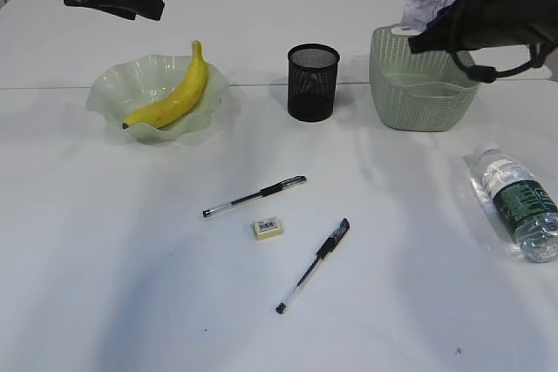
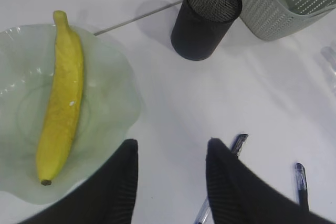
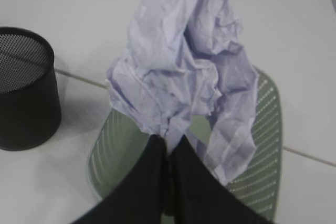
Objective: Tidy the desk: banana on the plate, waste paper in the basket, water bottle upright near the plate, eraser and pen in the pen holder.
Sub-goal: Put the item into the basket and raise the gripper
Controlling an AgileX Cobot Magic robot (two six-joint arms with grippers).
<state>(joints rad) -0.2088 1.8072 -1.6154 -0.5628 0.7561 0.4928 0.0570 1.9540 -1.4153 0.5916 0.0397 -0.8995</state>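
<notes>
The right claw (image 3: 169,148) is pinched tight on a corner of the crumpled waste paper (image 3: 184,72). In the right wrist view its two dark fingers (image 3: 144,182) meet at the bottom centre of the frame, and the pale, creased sheet spreads up from them toward the top. Behind and below the paper lies the green basket (image 3: 262,140), so the paper hangs over its opening. In the exterior view this sits at the upper right of the frame, with the paper above the basket's back rim.

The left claw (image 2: 170,153) stands partly open with nothing between its fingers (image 2: 118,182), which show at the bottom of the left wrist view above bare desk (image 2: 173,103). To their left, the banana (image 2: 60,98) lies lengthwise in the pale green plate (image 2: 115,82). The black mesh pen holder (image 2: 207,17) stands upright at the top centre of that frame, just beside the basket's corner.

In the exterior view, the plate with the banana is at the upper left and the pen holder at the upper middle. Near the centre lie two pens (image 1: 255,196) (image 1: 314,265) with the small eraser (image 1: 268,228) between them, all apart from one another. The water bottle (image 1: 519,206) lies on its side at the right edge.
</notes>
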